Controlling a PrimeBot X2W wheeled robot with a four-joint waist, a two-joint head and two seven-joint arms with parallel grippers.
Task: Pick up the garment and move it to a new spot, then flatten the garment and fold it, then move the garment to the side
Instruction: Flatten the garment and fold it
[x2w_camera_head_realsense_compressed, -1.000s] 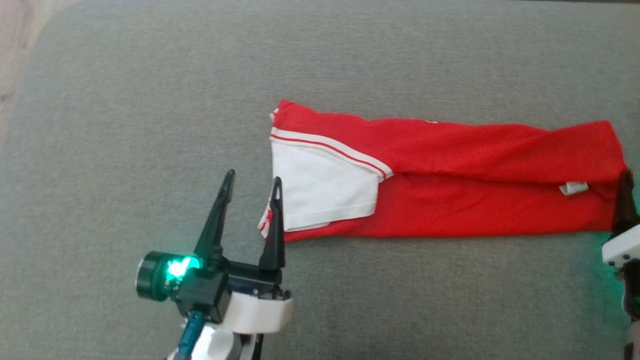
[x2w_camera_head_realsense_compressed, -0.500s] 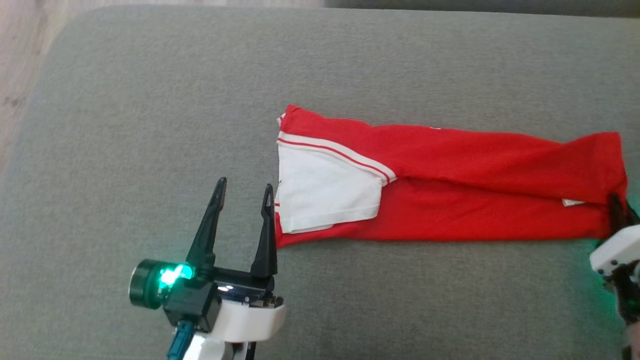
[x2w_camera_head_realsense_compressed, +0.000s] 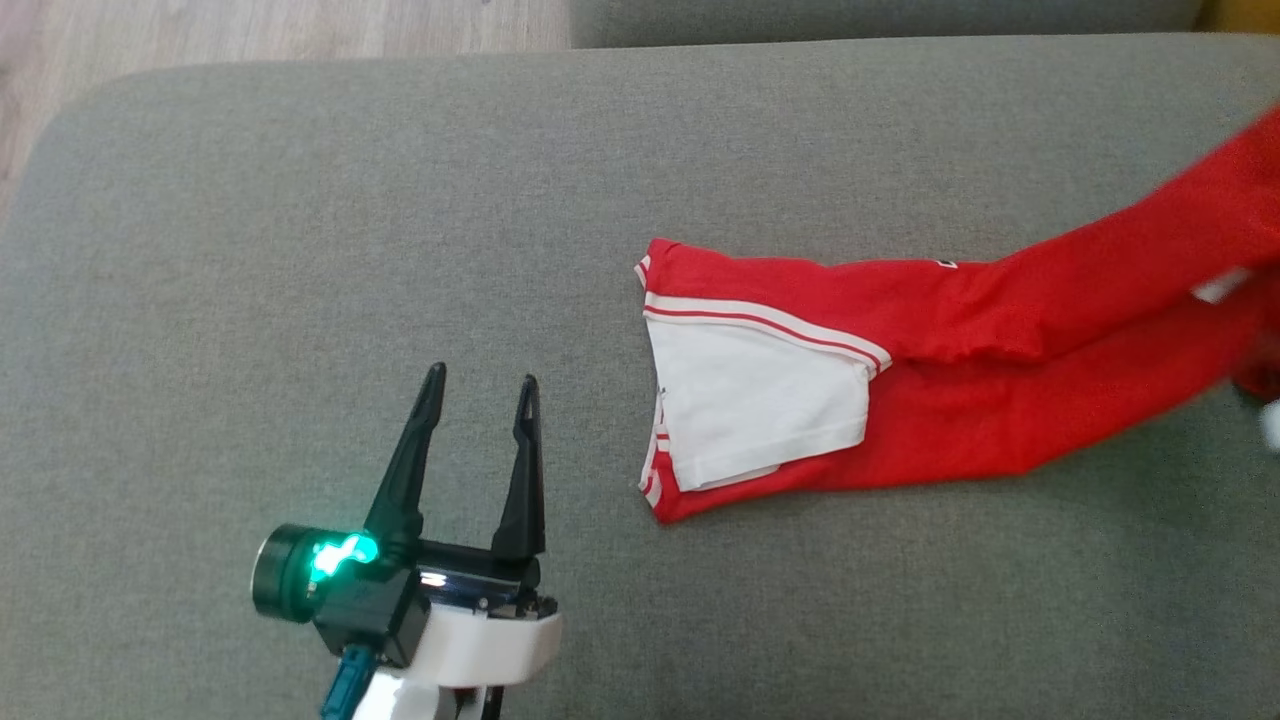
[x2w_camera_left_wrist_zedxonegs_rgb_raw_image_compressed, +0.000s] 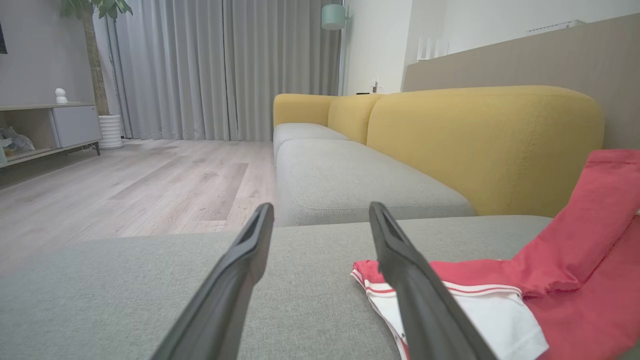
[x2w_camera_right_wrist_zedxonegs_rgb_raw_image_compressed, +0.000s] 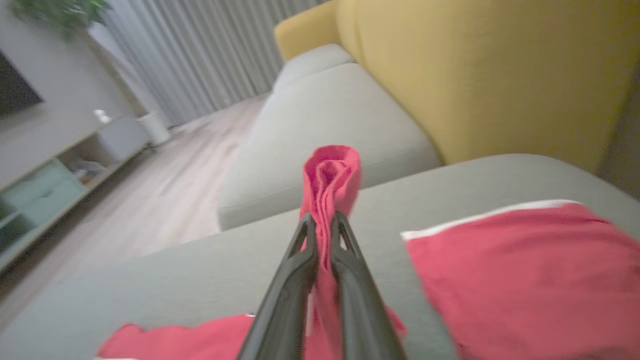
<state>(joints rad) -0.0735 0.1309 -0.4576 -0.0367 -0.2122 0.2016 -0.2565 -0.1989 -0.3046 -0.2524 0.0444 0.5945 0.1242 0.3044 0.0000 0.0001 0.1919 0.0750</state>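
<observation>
A wide grey seat cushion (x2w_camera_head_realsense_compressed: 300, 250) is seen across the head view, with a strip of pale wooden floor (x2w_camera_head_realsense_compressed: 250, 30) beyond its far left corner. A yellow backrest (x2w_camera_left_wrist_zedxonegs_rgb_raw_image_compressed: 480, 145) is seen behind it in the left wrist view. The red garment (x2w_camera_head_realsense_compressed: 950, 400) is laid on the right half of the cushion, folded into a long band. Its left end is flat on the fabric, while its right end is raised off the cushion and blurred toward the right edge. A white sleeve (x2w_camera_head_realsense_compressed: 750, 400), edged with red and white stripes, is folded over the band's left end. The left gripper (x2w_camera_head_realsense_compressed: 480, 378) is held over bare cushion at the lower left, apart from the garment's left end, its two dark fingers spread wide with nothing between them. The right gripper (x2w_camera_right_wrist_zedxonegs_rgb_raw_image_compressed: 322, 217) is closed narrowly on a bunched fold of the garment, which is pinched between the fingers and stands up past their tips. A small white label (x2w_camera_head_realsense_compressed: 1222, 286) is seen near the raised end, too blurred to be read.
</observation>
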